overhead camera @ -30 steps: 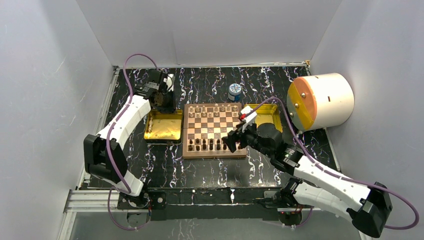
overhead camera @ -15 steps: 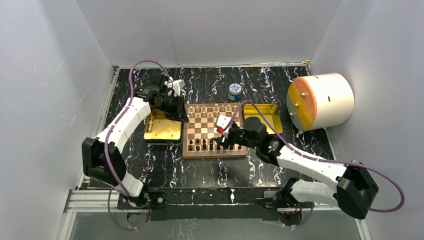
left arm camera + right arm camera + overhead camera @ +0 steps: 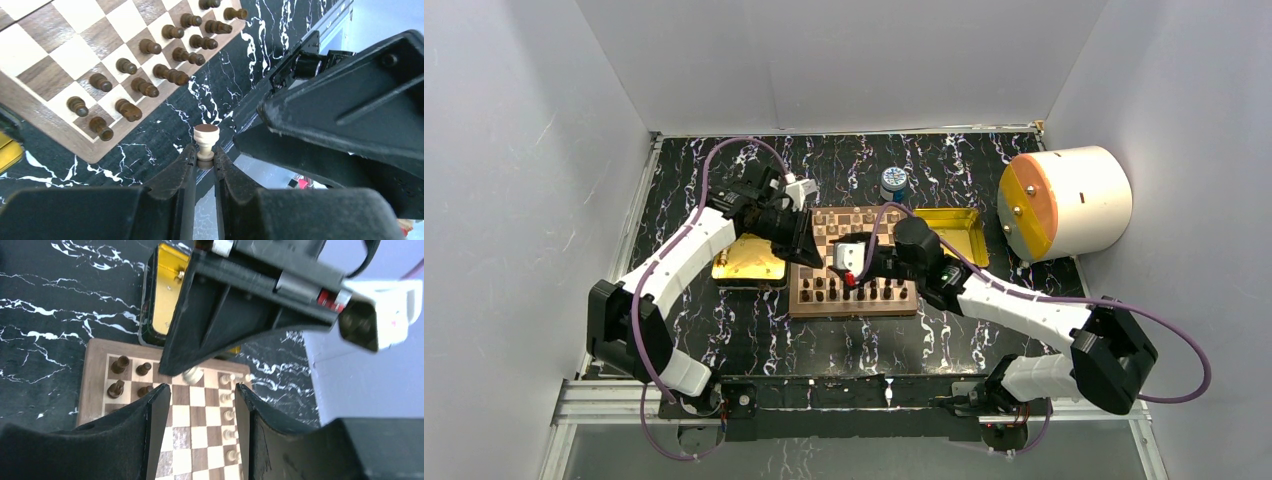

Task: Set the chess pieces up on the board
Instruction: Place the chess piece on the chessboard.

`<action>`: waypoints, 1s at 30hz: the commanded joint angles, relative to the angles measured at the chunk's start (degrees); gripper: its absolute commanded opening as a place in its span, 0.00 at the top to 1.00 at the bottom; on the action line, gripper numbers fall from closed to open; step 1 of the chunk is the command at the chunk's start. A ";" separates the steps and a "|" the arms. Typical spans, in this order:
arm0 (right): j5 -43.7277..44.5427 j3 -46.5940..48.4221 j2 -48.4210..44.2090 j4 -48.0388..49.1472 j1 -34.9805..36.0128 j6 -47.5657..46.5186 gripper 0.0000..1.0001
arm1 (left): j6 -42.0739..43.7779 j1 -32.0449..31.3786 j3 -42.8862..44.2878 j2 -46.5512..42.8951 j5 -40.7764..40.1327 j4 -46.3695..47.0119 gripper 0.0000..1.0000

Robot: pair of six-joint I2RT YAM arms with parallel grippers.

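The black marbled table (image 3: 754, 340) was walled in on three sides. Its widest bare stretch lay between the board's near edge and the arm bases, with a narrower strip along the left wall. One white drum (image 3: 1079, 200) with an orange face took up the right edge, against the wall.

One board (image 3: 854, 306) sat mid-table, hemmed in by two gold trays, the left tray (image 3: 744, 265) and the right tray (image 3: 959, 222), each just beside a board edge. One blue-and-white jar (image 3: 893, 183) stood just past the far edge.

Both arms reached in over the board and crowded close together there. The right gripper (image 3: 200, 390) hung with its fingers apart and nothing between them. The left gripper (image 3: 204, 156) was clamped on the stem of one cream piece (image 3: 205, 140), held over the left part of the board.

Dark brown pieces (image 3: 145, 87) stood in two rows along the near edge, fifteen or so showing. Other cream pieces (image 3: 230, 415) stood along the far side; the arms hid some, so their number could not be told.
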 commanded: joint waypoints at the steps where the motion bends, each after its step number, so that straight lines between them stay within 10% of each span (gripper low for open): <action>1: -4.81 4.30 0.66 1.19 0.06 -6.23 0.41 | -1.28 -2.52 0.57 -2.73 2.77 0.22 0.93; 30: -7.78 4.53 -0.07 -11.65 0.07 -20.23 0.52 | -2.03 -5.17 2.83 -2.47 3.37 -0.35 0.92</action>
